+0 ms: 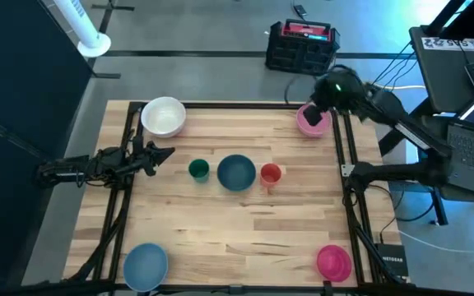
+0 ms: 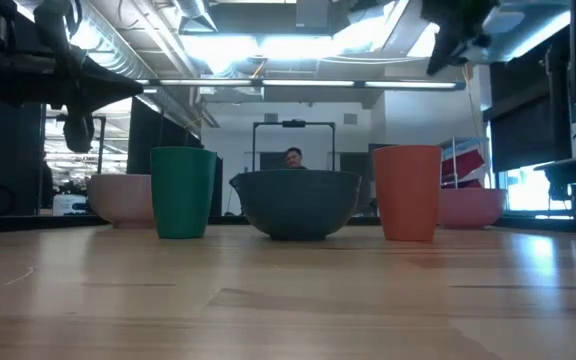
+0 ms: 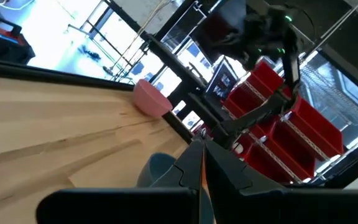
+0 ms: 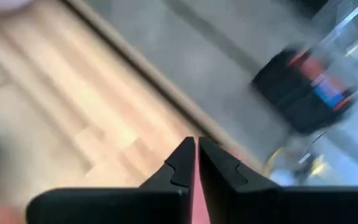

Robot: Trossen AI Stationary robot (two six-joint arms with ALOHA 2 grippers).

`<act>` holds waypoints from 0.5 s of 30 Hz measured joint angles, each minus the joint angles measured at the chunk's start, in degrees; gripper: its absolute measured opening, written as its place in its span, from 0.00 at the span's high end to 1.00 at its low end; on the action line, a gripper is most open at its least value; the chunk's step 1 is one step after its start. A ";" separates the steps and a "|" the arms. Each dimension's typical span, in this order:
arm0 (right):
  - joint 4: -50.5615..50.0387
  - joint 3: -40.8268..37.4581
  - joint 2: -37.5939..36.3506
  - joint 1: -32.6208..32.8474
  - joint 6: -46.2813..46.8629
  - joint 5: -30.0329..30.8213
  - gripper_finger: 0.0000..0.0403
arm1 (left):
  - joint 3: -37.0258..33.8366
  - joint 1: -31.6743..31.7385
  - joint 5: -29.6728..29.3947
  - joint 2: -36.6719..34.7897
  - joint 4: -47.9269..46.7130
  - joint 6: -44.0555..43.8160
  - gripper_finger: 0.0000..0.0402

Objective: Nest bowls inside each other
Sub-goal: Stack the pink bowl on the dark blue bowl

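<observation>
five light, stiff plastic bowls sit apart; the pink bowl point(image 1: 311, 120) is best gripped by its thin rim. right gripper point(image 4: 196, 151) above it, fingers nearly together, empty; left gripper point(image 1: 164, 154) closed.

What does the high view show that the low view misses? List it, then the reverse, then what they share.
Only the high view: the light blue bowl and magenta bowl at the near edge, and the right hand over the pale pink bowl.

Only the low view: a person in the room behind the table.

Both: the white bowl at the far left corner, the dark blue bowl in the middle, between the green cup and red cup, and the wooden table.
</observation>
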 joint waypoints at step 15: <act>-11.80 1.45 21.38 -12.53 -1.31 -20.67 0.49 | 0.02 -0.02 3.01 -0.01 -0.39 0.85 1.00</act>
